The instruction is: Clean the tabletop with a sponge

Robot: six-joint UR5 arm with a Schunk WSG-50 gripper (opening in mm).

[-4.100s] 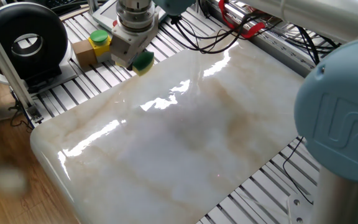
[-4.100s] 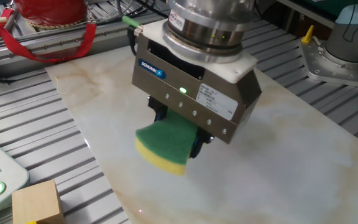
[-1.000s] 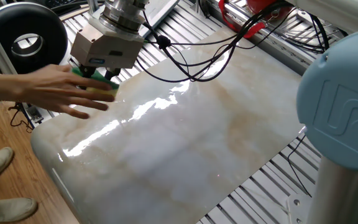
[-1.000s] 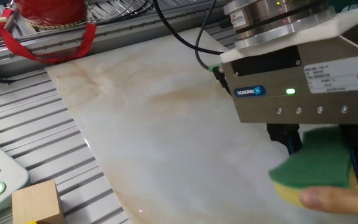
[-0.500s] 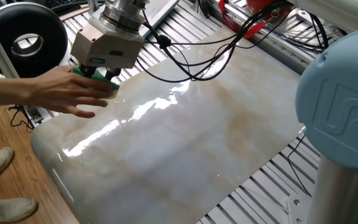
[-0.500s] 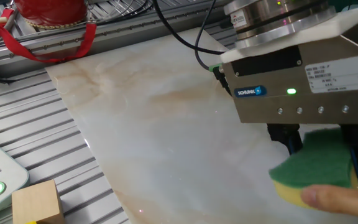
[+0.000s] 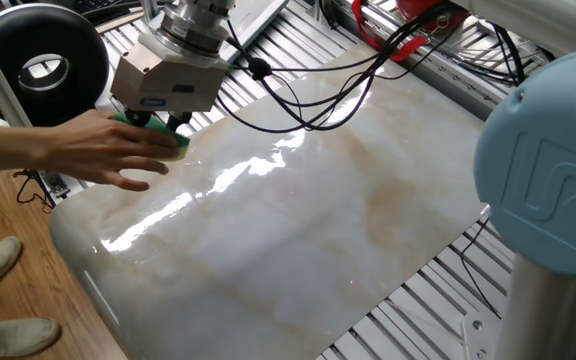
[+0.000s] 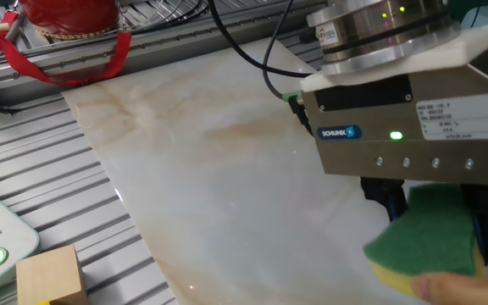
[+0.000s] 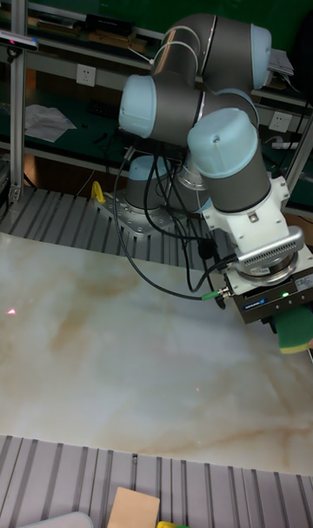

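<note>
Sponge (image 8: 426,241) clamped in gripper (image 8: 435,212) by tabletop (image 7: 298,230) edge, hand (image 7: 98,150) touching it

I have one fixed view set high beside the arm's blue joint housing (image 7: 543,190), facing down across the tabletop (image 7: 298,230). The other fixed view sits low and close at the opposite side, the gripper (image 8: 435,224) at its right side. The tall fixed view stands back, facing the arm. All share the slab.
</note>
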